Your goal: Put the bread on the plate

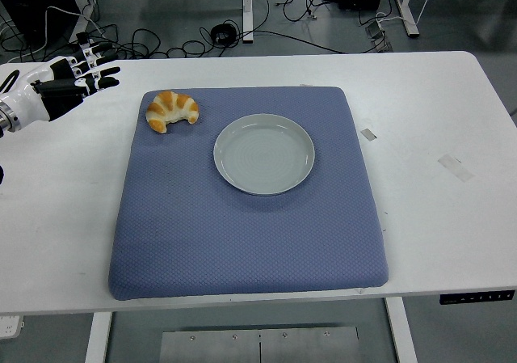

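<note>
A white rectangular table [420, 104] carries a blue quilted fabric mat [242, 234]. At the mat's centre sits a round pale-grey ceramic plate [264, 154]. The left hand [69, 84] hovers far left, fingers spread, holding nothing. A golden-brown croissant [171, 110] lies on the mat's far-left corner, apart from the plate.

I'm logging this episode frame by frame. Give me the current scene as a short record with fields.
bread: croissant, on the blue mat's far left corner, untouched
plate: empty, on the mat, right of the croissant and apart from it
mat: blue mat lying on the white table
left hand: over the table's far left, fingers spread, holding nothing
right hand: not in view
task state: bread not yet on plate
</note>
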Robot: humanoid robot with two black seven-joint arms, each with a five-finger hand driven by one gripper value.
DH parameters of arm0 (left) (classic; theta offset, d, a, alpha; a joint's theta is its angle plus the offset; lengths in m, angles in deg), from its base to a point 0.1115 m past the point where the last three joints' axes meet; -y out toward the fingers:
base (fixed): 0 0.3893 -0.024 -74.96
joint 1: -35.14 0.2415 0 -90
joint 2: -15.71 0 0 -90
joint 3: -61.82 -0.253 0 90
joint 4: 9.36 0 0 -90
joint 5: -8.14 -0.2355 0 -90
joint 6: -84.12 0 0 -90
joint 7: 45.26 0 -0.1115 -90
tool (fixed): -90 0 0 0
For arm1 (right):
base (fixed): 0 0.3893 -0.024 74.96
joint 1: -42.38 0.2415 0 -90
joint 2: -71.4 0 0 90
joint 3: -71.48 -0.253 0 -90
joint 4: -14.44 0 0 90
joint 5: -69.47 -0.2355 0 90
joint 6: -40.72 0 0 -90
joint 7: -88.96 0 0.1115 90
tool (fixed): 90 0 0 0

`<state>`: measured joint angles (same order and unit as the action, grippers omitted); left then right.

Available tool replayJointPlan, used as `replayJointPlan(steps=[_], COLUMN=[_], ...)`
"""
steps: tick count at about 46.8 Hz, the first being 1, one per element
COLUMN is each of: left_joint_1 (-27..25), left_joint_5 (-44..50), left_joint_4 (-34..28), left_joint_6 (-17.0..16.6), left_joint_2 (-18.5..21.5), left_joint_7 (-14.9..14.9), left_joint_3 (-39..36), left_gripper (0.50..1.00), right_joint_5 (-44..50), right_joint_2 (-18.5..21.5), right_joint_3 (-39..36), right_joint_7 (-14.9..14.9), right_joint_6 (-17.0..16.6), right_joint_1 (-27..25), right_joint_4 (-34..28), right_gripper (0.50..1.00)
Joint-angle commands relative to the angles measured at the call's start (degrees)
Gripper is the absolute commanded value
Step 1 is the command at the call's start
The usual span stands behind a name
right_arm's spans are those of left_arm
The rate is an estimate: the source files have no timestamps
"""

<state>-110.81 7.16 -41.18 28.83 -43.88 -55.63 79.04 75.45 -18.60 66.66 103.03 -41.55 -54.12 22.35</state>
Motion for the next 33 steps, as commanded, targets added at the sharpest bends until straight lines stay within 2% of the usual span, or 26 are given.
replayJointPlan(steps=[1,14,26,33], left_joint_1=[-0.4,-3.4,-6.3,-7.4], left_joint_5=[-0.1,-2.7,-10.6,-14.9], left_joint_4=[0.0,0.1,0.1,0.1], left_joint_6=[-0.1,-1.2,-5.6,-6.6], left_joint_2=[0.0,0.6,1.1,1.1], left_joint_7=[0.0,0.2,0.2,0.1], left_joint_3=[-0.1,-1.1,-1.1,-1.1], left_gripper=[0.975,0.968,0.952,0.937], right_joint_5=[0.0,0.0,0.0,0.0], right_joint_2=[0.0,0.0,0.0,0.0], right_joint_3=[0.0,0.0,0.0,0.0], right_joint_7=[0.0,0.0,0.0,0.0], right_joint_6=[0.0,0.0,0.0,0.0], right_joint_1=[0.0,0.0,0.0,0.0], right_joint_4=[0.0,0.0,0.0,0.0], right_gripper=[1.0,1.0,1.0,1.0])
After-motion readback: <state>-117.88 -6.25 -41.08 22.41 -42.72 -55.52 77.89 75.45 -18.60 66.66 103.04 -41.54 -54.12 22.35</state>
